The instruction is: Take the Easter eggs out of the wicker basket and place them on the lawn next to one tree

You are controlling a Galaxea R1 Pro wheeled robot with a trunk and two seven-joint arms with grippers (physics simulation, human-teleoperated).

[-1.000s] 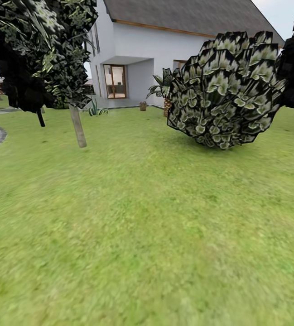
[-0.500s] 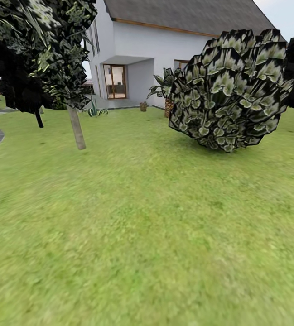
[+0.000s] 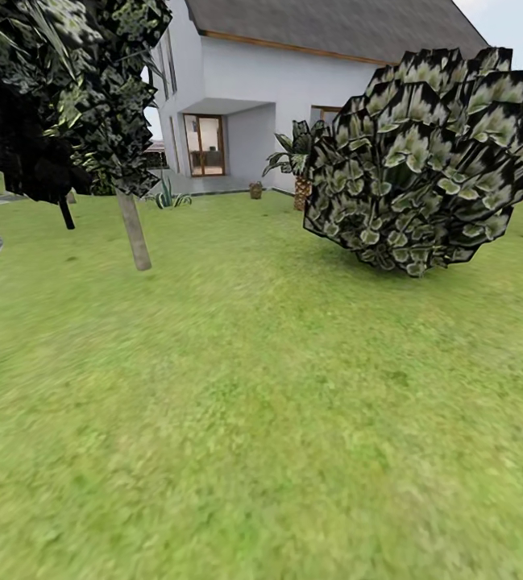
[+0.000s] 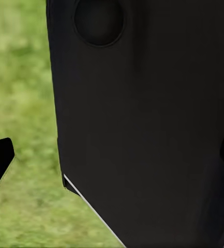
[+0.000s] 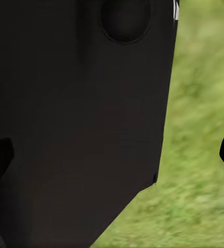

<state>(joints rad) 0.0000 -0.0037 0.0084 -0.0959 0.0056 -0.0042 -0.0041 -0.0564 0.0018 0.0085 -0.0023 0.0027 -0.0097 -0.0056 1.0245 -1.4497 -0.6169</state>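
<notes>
Open lawn [image 3: 261,419] ahead; a tree [image 3: 134,234] stands at ten o'clock, a round bush [image 3: 418,161] at one. Both tools' fingertips sit spread.

No readable text, label, brand, number or sign appears anywhere in these pictures
</notes>
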